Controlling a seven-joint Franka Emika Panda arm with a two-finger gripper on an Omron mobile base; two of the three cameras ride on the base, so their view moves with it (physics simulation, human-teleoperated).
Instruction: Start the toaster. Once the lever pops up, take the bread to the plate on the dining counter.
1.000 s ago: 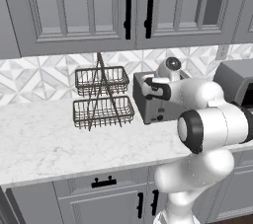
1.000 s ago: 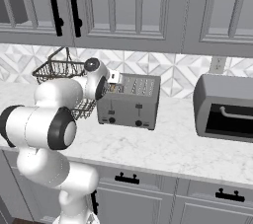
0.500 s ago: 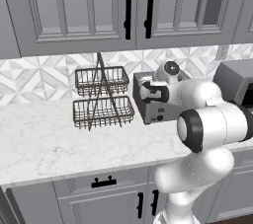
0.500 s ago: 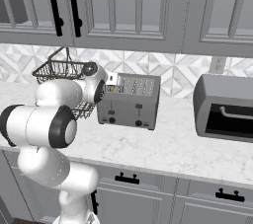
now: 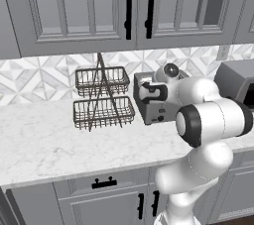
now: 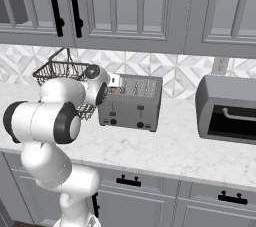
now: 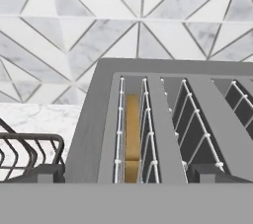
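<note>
Wire basket rack (image 5: 103,98), toaster oven (image 6: 227,109)

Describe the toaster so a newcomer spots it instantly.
On the marble worktop under the grey wall cabinets, look between the wire basket rack and the toaster oven. The toaster is the small grey box with slots on top and dark front knobs.

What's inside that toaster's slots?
In the hand view, the toaster has a tan slice of bread standing in its leftmost slot, between wire guides. The other slots look empty; the slice's lower part sits hidden in the slot.
</note>
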